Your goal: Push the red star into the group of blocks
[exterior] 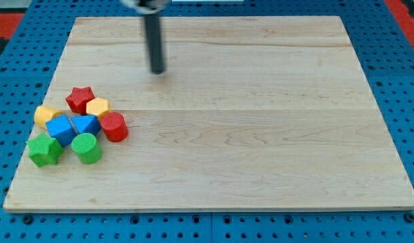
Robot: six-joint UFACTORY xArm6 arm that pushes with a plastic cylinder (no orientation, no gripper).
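Observation:
The red star (79, 98) lies at the top of a tight cluster near the board's lower left. It touches a yellow hexagon (98, 107). Below are a yellow block (46, 115), a blue cube (60, 128), a blue triangular block (85, 125), a red cylinder (114, 127), a green star (44, 150) and a green cylinder (87, 148). My tip (157, 70) stands on the board near the view's top, well to the upper right of the red star, apart from all blocks.
The wooden board (261, 135) rests on a blue perforated table (11, 67). The cluster sits close to the board's left edge. A red patch (409, 13) shows at the view's top right corner.

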